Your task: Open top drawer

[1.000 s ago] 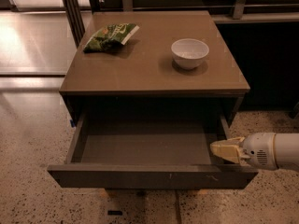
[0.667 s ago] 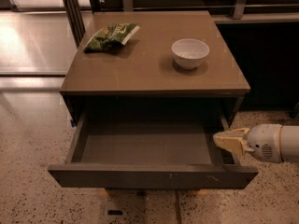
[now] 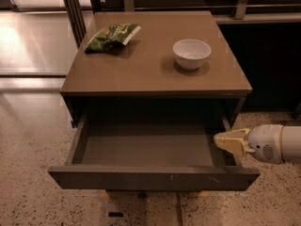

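Note:
The top drawer [image 3: 155,177] is pulled far out of the brown cabinet. Its dark grey-brown front shows small white scratch marks right of centre. Its shallow grey inside [image 3: 146,147] holds nothing that I can see. My gripper [image 3: 225,141], with cream-coloured fingers on a white wrist, comes in from the right. It sits at the drawer's right side wall near the front corner, just above the rim. It holds nothing that I can see.
The cabinet top [image 3: 155,69] carries a green snack bag [image 3: 112,36] at the back left and a white bowl [image 3: 191,53] at the right. Speckled floor lies around the cabinet. Metal posts [image 3: 73,8] stand behind at the left.
My gripper has moved slightly up at the drawer's right wall. The drawer stays pulled out as before.

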